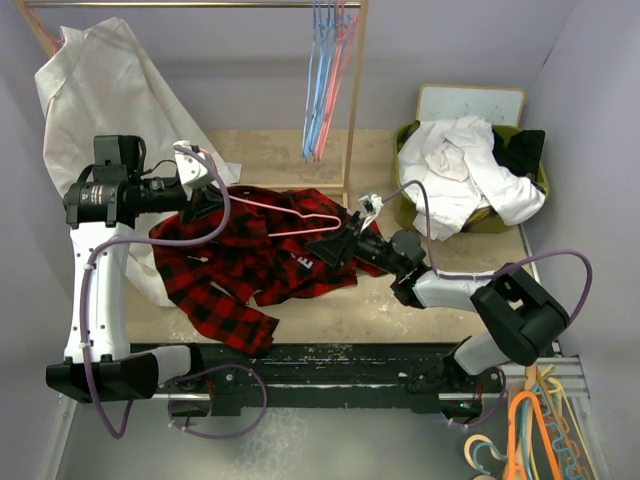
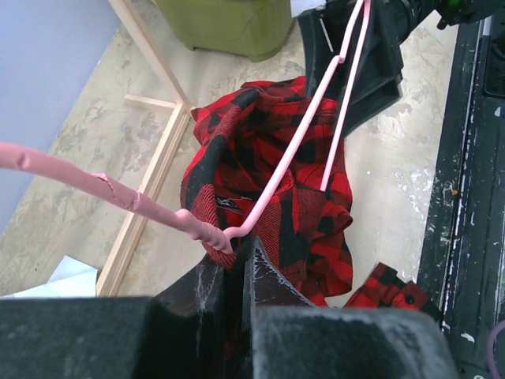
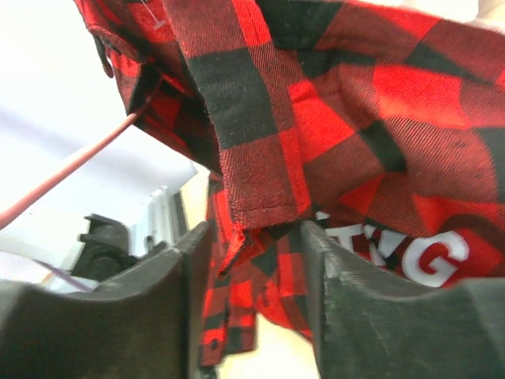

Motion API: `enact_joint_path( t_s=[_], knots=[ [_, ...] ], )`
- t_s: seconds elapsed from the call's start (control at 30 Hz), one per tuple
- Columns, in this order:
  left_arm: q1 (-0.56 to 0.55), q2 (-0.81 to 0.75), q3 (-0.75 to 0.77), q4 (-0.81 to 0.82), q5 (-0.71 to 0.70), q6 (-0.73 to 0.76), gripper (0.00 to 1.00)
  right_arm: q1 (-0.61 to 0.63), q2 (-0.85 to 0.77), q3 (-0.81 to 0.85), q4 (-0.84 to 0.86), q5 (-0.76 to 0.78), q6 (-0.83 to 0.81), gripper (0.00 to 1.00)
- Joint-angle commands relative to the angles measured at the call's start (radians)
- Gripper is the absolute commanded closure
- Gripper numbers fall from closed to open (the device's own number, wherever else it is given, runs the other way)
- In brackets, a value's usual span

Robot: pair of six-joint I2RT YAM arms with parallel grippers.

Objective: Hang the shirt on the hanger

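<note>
Top view: the shirt (image 1: 255, 265) lies crumpled on the tabletop (image 1: 400, 310). The hanger (image 1: 285, 212) stretches above it from the left gripper (image 1: 200, 195) toward the right gripper (image 1: 335, 245).

Left wrist: the jaws are clamped tight on the hanger (image 2: 292, 146) at its twisted neck, above the shirt (image 2: 229, 150).

Right wrist: the jaws stand partly apart, with an edge of the shirt (image 3: 355, 118) hanging between them.

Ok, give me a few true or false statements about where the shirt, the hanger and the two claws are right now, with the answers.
1. The left claw is shut on the pink hanger. True.
2. The plaid shirt lies in the green bin. False: it lies crumpled on the table.
3. The right claw has shirt fabric between its jaws. True.
4. The green bin is empty. False: it holds white clothes.
</note>
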Motion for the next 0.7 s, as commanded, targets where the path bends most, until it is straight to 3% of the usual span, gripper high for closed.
enact_joint_path(
  t_s=[0.0,0.07,0.17,0.27,0.67],
  knots=[
    [-0.018,-0.028,-0.015,0.049,-0.003,-0.024,1.00,0.007,0.013,0.044,0.059,-0.016,0.009,0.71],
    [-0.023,-0.027,-0.036,0.059,-0.049,-0.006,1.00,0.008,-0.006,0.037,0.030,0.031,0.006,1.00],
    [-0.032,-0.027,-0.063,0.079,-0.144,0.017,1.00,0.007,-0.053,0.009,-0.038,0.125,-0.003,1.00],
    [-0.061,-0.030,-0.053,0.080,-0.234,0.024,1.00,0.006,-0.109,0.034,-0.215,0.190,-0.091,1.00],
    [-0.133,-0.010,-0.039,0.169,-0.525,0.042,1.00,0.006,-0.158,0.225,-0.838,0.235,-0.289,1.00]
  ],
)
